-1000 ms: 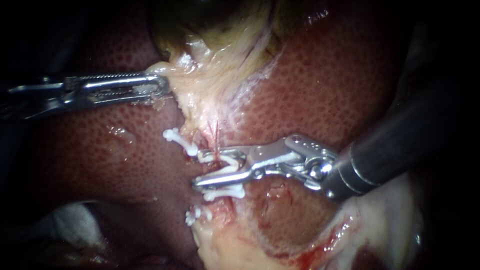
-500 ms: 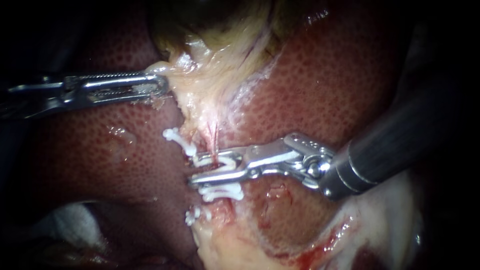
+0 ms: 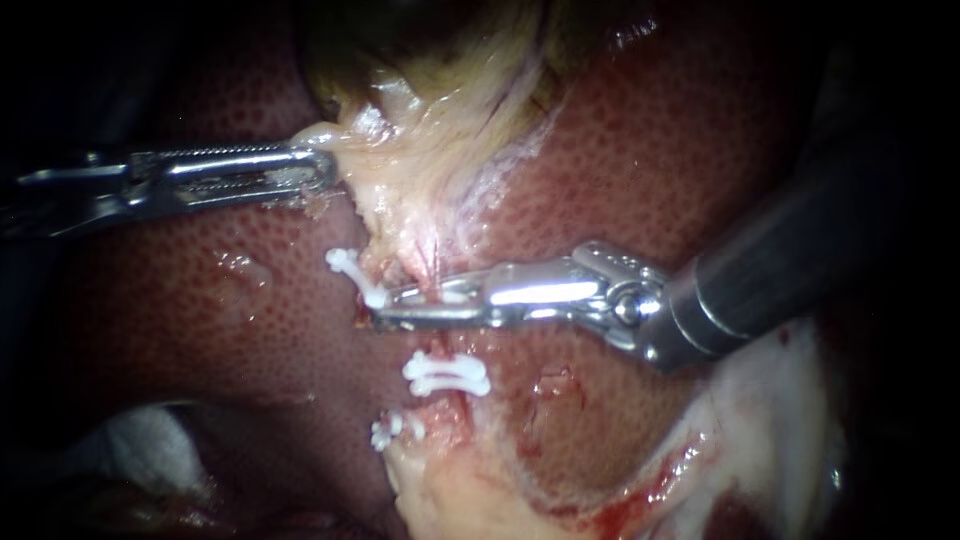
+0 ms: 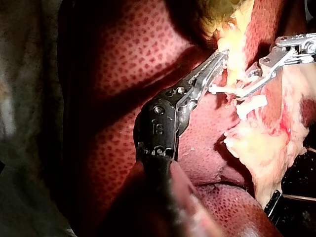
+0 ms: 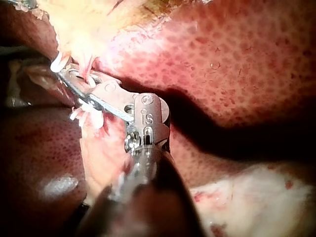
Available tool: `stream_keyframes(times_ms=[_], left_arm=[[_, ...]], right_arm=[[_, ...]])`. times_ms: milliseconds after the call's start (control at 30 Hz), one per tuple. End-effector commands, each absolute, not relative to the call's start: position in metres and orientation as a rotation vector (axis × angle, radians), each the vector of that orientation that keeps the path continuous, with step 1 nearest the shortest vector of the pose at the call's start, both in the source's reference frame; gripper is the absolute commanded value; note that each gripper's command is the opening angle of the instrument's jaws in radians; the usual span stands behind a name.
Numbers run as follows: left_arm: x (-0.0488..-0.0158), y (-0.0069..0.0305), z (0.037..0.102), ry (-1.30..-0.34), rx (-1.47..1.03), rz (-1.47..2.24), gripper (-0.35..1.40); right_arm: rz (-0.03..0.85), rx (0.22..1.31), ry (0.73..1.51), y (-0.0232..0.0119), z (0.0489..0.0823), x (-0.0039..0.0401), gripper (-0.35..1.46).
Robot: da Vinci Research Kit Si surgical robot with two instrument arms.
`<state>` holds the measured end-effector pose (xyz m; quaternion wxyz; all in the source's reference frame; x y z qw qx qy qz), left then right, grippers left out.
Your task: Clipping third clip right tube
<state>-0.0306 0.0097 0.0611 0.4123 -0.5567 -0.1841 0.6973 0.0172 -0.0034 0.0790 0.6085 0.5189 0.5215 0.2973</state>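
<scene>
**Left jaws grip pale tissue; right jaws pressed together on a clip across the tube**

In the endoscope view the left instrument comes in level over the liver. Its jaws lie together, and their tips are clamped on the pale tissue that hangs below the gallbladder.

Nearer the middle, an outer clip sticks out sideways just beside the tips of the right instrument. That instrument's jaws are squeezed nearly flat on a white clip, which sits across the tube at the foot of the pale tissue. Just below them two free clips lie across the same strand, apart from the jaws. A small clip sits lower still, at the edge of the pale fat.

The left wrist view shows the toothed face of the left instrument where it bites the tissue. It also shows the right instrument side-on, with white clip ends ahead of it.

The right wrist view shows the right instrument laid across the strand, with a curved white end of the clip beyond its tips.
</scene>
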Motion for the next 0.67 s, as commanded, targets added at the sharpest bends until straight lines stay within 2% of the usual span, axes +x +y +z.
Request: stream_keyframes(times_ms=[33,667], left_arm=[[-0.0306,0.0097,0.0611,-0.463,-1.401,1.754,-0.35],[-0.0306,0.0096,0.0611,-0.462,-1.401,1.754,-0.35]], right_arm=[[0.667,1.213,1.204,-0.0034,0.0791,0.0172,-0.35],[0.679,1.245,1.189,-0.0038,0.0791,0.0172,-0.35]])
